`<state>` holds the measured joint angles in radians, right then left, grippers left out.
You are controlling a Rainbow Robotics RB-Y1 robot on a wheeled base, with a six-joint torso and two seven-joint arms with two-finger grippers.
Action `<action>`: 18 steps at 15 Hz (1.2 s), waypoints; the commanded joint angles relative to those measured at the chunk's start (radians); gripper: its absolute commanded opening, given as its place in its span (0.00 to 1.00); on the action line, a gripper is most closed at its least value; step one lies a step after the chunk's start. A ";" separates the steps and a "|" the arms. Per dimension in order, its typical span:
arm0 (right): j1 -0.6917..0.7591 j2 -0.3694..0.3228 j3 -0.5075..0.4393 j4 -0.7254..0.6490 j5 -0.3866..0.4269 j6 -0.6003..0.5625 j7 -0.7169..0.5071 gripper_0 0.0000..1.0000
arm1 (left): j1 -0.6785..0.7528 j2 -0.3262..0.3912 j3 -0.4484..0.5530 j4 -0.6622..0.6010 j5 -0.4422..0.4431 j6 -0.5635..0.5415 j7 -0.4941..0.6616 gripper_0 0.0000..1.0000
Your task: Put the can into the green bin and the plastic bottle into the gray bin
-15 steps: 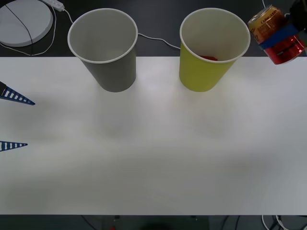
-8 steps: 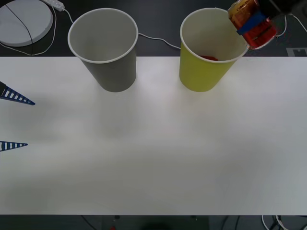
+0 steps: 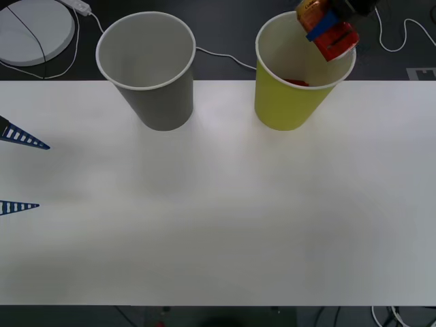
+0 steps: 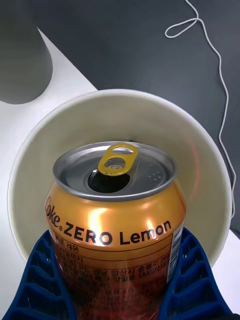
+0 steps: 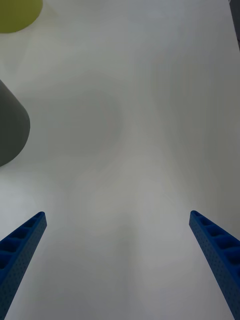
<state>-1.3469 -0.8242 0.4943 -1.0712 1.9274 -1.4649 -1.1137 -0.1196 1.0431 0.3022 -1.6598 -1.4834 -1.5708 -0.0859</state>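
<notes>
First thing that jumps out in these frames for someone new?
The orange and red can, clamped in the right end effector and hanging tilted over the mouth of the green bin at the table's far right; something red already lies inside that bin. Beside it to the left stands the gray bin. The left end effector waits open at the table's left edge.

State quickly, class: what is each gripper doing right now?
Left gripper: open, holding nothing, at the white table's left edge.
Right gripper: shut on the orange and red drink can, over the yellow-green cup-shaped bin.
</notes>
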 commanded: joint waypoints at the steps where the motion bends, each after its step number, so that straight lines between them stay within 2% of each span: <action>1: -0.015 0.007 0.033 0.002 0.013 0.015 -0.002 0.00 | 0.000 0.000 0.000 0.000 0.000 0.000 0.000 1.00; 2: -0.015 0.008 0.033 0.002 0.015 0.015 0.002 0.09 | 0.000 0.000 0.000 0.000 0.000 0.000 0.000 1.00; 3: -0.017 0.008 0.033 0.002 0.013 0.015 0.002 0.37 | 0.000 0.000 0.000 0.000 0.000 0.000 0.000 1.00; 4: -0.017 0.007 0.033 0.002 0.012 0.015 0.003 0.72 | 0.000 0.000 0.000 0.000 0.000 0.000 0.000 1.00; 5: -0.015 0.007 0.033 0.002 0.008 0.015 0.006 1.00 | 0.000 0.000 0.000 0.000 0.000 0.000 0.000 1.00; 8: -0.018 -0.001 0.033 0.001 -0.004 0.000 0.015 1.00 | 0.000 0.000 0.000 0.000 0.000 0.000 0.000 1.00; 11: -0.018 -0.043 0.016 -0.035 -0.031 -0.057 0.022 1.00 | 0.000 0.000 0.000 0.000 0.000 0.000 0.000 1.00; 15: -0.014 -0.147 0.004 -0.087 -0.166 -0.106 0.058 1.00 | 0.000 0.000 0.000 0.000 0.000 0.000 0.000 1.00; 18: 0.052 -0.231 -0.042 -0.180 -0.266 -0.106 0.084 1.00 | 0.000 0.000 0.000 0.000 0.000 0.000 0.000 1.00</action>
<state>-1.3194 -1.0309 0.4684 -1.2240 1.6920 -1.5707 -1.0351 -0.1197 1.0431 0.3022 -1.6597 -1.4833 -1.5708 -0.0859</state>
